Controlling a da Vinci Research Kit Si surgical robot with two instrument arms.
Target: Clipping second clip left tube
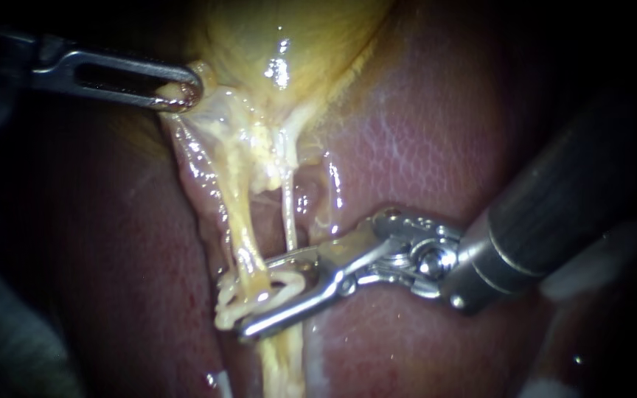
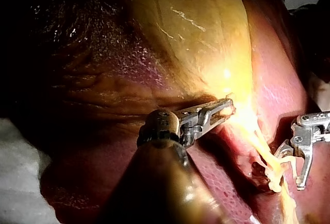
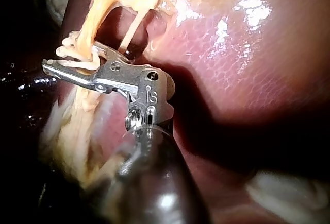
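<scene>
The left instrument [image 1: 178, 92], jaws pinching the gallbladder [image 1: 282, 44] at its lower edge, holds it up, apparently so the left tube [image 1: 239, 228] runs taut between the spread jaws of the right instrument [image 1: 258, 296].

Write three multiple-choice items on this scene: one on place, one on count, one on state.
1. The pincer of the right instrument sits: A astride the left tube; B clear of all tissue; C outside the view.
2. Instruments in the endoscope view: A one; B two; C three.
3. The pincer of the left instrument is: A wide open; B shut on the gallbladder; C hidden.
Key: A, the tube runs between its open halves; B, one shaft enters from each side; B, yellow tissue is pinched at its tip.
</scene>
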